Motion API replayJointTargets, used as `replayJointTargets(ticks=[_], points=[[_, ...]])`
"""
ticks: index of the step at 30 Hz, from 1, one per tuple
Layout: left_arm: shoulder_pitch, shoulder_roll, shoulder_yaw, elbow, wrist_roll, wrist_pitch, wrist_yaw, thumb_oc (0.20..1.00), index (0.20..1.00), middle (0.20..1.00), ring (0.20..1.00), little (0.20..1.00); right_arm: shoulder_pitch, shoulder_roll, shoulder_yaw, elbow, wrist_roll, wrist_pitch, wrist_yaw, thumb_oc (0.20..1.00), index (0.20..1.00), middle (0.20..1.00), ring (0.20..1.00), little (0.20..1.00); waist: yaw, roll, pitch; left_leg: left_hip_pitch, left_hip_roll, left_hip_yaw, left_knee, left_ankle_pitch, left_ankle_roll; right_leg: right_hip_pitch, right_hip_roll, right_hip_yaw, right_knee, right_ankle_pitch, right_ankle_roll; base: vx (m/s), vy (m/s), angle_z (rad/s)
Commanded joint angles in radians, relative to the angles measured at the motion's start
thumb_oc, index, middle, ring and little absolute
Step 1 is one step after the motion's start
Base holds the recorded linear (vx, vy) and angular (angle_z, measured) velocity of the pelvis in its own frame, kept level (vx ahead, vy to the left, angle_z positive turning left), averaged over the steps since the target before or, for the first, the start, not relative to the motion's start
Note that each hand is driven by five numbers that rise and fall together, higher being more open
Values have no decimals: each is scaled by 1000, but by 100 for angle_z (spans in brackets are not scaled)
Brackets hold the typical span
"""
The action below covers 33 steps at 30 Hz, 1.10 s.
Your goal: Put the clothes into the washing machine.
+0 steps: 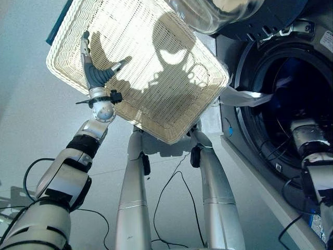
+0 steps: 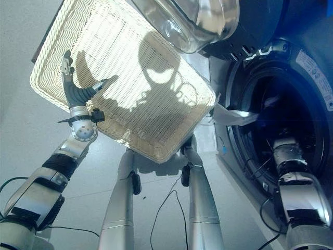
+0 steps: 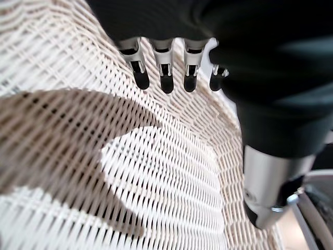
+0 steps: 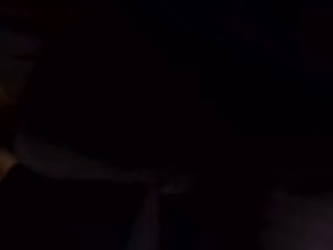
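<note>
one left hand [image 1: 96, 73] open over wicker basket [image 1: 156, 99]

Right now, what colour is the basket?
Cream-white wicker basket, clearest in the left eye view.

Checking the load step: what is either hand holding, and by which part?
Left hand holds nothing, open over the basket. Right arm reaches into the drum; its hold cannot be told.

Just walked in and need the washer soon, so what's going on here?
The robot is loading laundry. Its left hand hangs open over the wicker basket, which looks empty. Its right arm reaches into the washing machine drum through the open door; that hand is hidden in the dark.
</note>
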Motion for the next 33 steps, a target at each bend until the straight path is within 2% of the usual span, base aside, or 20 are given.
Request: replayJointTargets(ticks=[1, 7, 8, 9, 10, 11, 13, 15, 16, 18, 20, 21, 29, 33], points=[[-34, 27, 10, -35, -17, -6, 23, 1000, 1000, 1000, 1000, 1000, -31, -133, 48, -35, -62, -93, -175, 200, 200, 200, 200, 200, -5, -34, 0, -14, -48, 30, 121, -136, -19, 82, 17, -25, -266, 231, 145, 0, 0, 0], [-69, 50, 7, 5, -47, -17, -22, 1000, 1000, 1000, 1000, 1000, -81, -187, 80, 25, -104, -78, -175, 200, 200, 200, 200, 200, -5, -42, 0, -16, -47, 22, 122, -137, -18, 82, 16, -30, -262, 228, 145, 0, 0, 0], [-74, 54, 8, 15, -55, -21, -31, 1000, 1000, 1000, 1000, 1000, -82, -191, 83, 41, -123, -71, -179, 507, 507, 507, 507, 507, -5, -41, 0, -15, -48, 19, 121, -138, -17, 83, 15, -30, -262, 227, 144, 0, 0, 0], [-77, 53, 10, 20, -54, -22, -33, 1000, 1000, 1000, 1000, 1000, -80, -189, 84, 51, -159, -58, -193, 853, 853, 853, 853, 853, -5, -40, 0, -14, -48, 20, 120, -138, -17, 84, 15, -30, -263, 226, 144, 0, 0, 0], [-81, 52, 9, 23, -53, -23, -34, 1000, 1000, 1000, 1000, 1000, -80, -190, 86, 57, -184, -50, -194, 1000, 1000, 1000, 1000, 1000, -5, -38, 0, -15, -51, 20, 118, -136, -17, 81, 15, -29, -265, 228, 144, 0, 0, 0], [-81, 50, 6, 22, -53, -21, -32, 1000, 1000, 1000, 1000, 1000, -77, -189, 92, 61, -230, -37, -211, 1000, 1000, 1000, 1000, 1000, -4, -35, 0, -13, -52, 20, 118, -138, -16, 83, 15, -28, -265, 227, 144, 0, 0, 0], [-81, 45, -1, 22, -51, -24, -25, 1000, 1000, 1000, 1000, 1000, -74, -184, 109, 64, -446, 0, -249, 1000, 1000, 1000, 1000, 1000, -3, -28, 0, -16, -53, 20, 119, -138, -15, 79, 13, -27, -263, 228, 145, 0, 0, 0], [-85, 42, -5, 18, -52, -19, -22, 1000, 1000, 1000, 1000, 1000, -81, -181, 129, 59, -528, 25, -266, 1000, 1000, 1000, 1000, 1000, -1, -25, 0, -18, -56, 20, 122, -139, -14, 77, 12, -26, -263, 228, 145, 0, 0, 0], [-94, 36, -9, 17, -54, -15, -18, 1000, 1000, 1000, 1000, 1000, -98, -172, 159, 58, -691, 59, -297, 1000, 1000, 1000, 1000, 1000, 0, -19, 0, -21, -58, 20, 123, -140, -13, 74, 10, -26, -263, 227, 146, 0, 0, 0], [-101, 33, -10, 18, -62, -14, -21, 1000, 1000, 1000, 1000, 1000, -118, -161, 202, 53, -777, 97, -284, 1000, 1000, 1000, 1000, 1000, 2, -9, 0, -21, -61, 23, 121, -140, -10, 71, 9, -24, -264, 224, 144, -7, 39, 1], [-104, 26, -10, 18, -61, -18, -19, 1000, 1000, 1000, 1000, 1000, -122, -144, 228, 49, -908, 108, -286, 1000, 1000, 1000, 1000, 1000, 3, -3, 0, -24, -60, 27, 120, -137, -11, 67, 8, -22, -262, 221, 143, -12, 51, 1], [-110, 22, -11, 18, -64, -19, -16, 1000, 1000, 1000, 1000, 1000, -117, -120, 261, 30, -939, 120, -280, 1000, 1000, 1000, 1000, 1000, 4, 5, 0, -27, -62, 32, 119, -136, -10, 62, 7, -19, -260, 217, 142, -14, 47, 1], [-105, -2, 3, 21, -36, -37, 2, 1000, 1000, 1000, 1000, 1000, -84, -46, 300, 2, -1097, 126, -289, 1000, 1000, 1000, 1000, 1000, 3, 18, 0, -33, -63, 45, 119, -138, -8, 51, 6, -15, -256, 207, 140, -5, 10, 1], [-109, -9, 7, 23, -36, -37, 3, 1000, 1000, 1000, 1000, 1000, -77, -25, 318, 3, -1123, 131, -293, 1000, 1000, 1000, 1000, 1000, 3, 22, 0, -32, -59, 51, 120, -136, -10, 50, 6, -12, -250, 202, 139, 0, 0, 0]])
